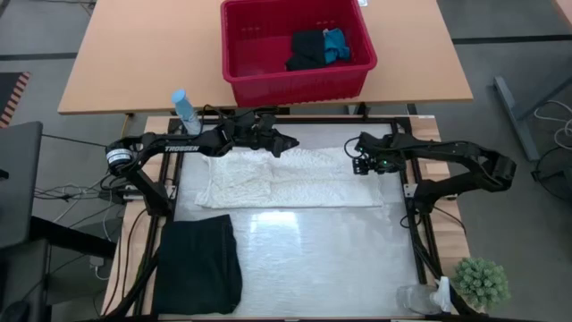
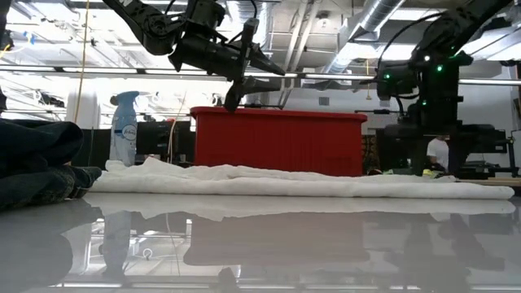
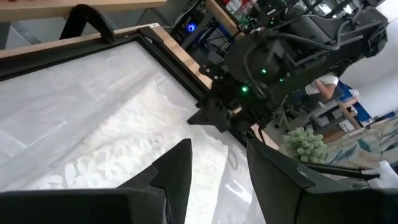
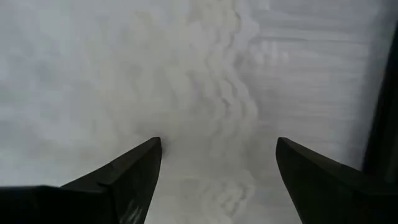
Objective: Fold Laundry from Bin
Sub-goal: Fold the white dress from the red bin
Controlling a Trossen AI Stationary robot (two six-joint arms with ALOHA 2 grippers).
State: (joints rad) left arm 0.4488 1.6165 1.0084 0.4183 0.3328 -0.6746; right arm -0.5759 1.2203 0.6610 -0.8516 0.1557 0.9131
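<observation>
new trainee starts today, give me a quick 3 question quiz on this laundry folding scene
1. True or false: the white garment lies spread flat on the table.
2. What is in the red bin? A) nothing B) black and blue cloth C) the spray bottle
3. Are the left gripper and right gripper holding the white garment?

Key: 1 true. 2 B, black cloth and blue cloth. 3 No, both are open above it.
</observation>
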